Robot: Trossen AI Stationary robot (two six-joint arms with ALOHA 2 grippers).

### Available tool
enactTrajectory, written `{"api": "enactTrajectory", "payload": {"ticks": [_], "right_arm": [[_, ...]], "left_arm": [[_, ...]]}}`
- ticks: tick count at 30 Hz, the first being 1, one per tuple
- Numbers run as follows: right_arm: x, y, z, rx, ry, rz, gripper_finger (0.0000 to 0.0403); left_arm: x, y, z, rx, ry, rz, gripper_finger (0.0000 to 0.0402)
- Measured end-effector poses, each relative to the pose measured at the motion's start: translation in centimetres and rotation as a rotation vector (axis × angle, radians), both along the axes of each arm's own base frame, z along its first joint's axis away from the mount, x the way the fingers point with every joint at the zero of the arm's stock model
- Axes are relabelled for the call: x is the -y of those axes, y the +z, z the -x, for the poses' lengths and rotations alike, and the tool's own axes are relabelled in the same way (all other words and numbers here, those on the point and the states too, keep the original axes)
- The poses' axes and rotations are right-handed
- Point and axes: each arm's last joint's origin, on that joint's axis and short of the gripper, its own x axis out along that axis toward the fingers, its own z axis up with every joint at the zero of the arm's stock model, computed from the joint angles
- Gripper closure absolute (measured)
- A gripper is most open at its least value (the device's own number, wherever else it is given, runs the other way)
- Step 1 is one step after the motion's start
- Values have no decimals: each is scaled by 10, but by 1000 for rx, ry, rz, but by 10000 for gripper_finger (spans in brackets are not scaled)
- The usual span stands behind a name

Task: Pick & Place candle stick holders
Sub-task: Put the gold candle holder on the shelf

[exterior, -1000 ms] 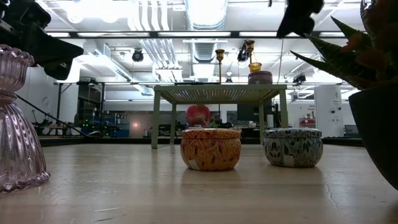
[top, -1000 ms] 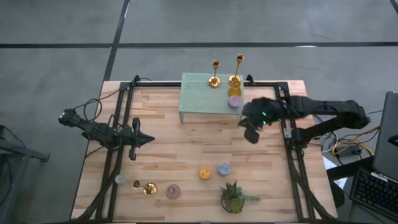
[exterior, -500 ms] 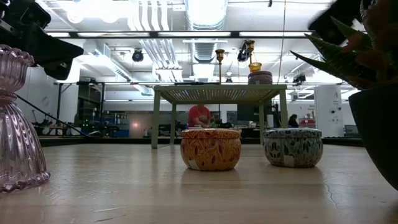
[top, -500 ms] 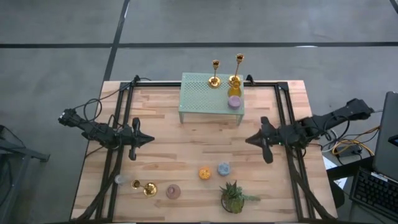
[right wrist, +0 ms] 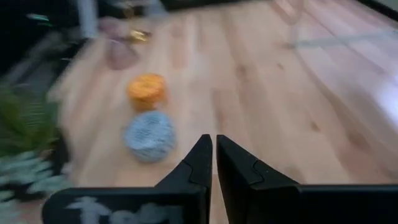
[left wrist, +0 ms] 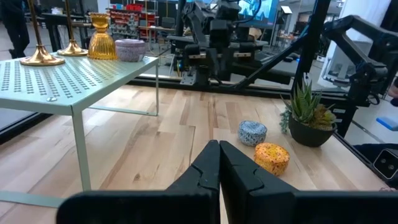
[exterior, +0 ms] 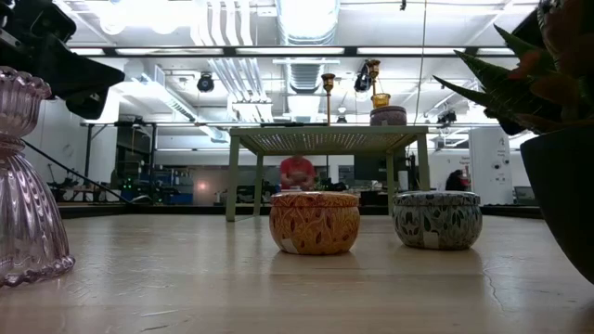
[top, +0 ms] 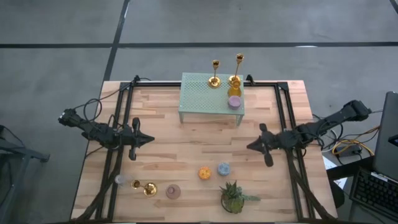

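Two gold candle stick holders (top: 214,73) (top: 238,68) stand upright on their round bases at the far edge of a pale green perforated stand (top: 205,99). Their bases also show in the left wrist view (left wrist: 40,59) (left wrist: 71,48). A third gold holder (top: 148,188) stands upright on the table at the near left. My left gripper (top: 149,139) (left wrist: 219,162) is shut and empty over the table's left middle. My right gripper (top: 250,146) (right wrist: 214,155) is shut and empty over the right middle, apart from the stand.
An amber glass holder (left wrist: 101,37) and a purple puck (top: 234,102) stand on the stand's right side. An orange puck (top: 204,173), a blue puck (top: 223,168) and a potted plant (top: 234,198) sit near the front. A tall pink glass holder and a clear glass piece (top: 119,179) are at the near left.
My right gripper has drawn back from beside the stand's right near corner toward the table's near and right edges, its arm folding back to the right. Its fingers stay empty. The candle stick holders have not moved.
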Motion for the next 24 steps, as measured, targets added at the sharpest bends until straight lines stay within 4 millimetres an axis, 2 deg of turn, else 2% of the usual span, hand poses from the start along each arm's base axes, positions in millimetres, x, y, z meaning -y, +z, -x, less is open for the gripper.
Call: {"api": "enactTrajectory", "payload": {"ticks": [6,9,13,18,24], "right_arm": [[5,-6,12,121,72,56,385],[9,-7,16,170,65,54,385],[12,-7,21,228,140,39,385],[20,-13,25,252,119,54,385],[25,-11,26,276,104,49,385]], "left_arm": [[0,0,0,0,0,0,396],[0,0,0,0,0,0,396],[0,0,0,0,1,0,396],[0,0,0,0,0,0,396],[0,0,0,0,0,0,396]]}}
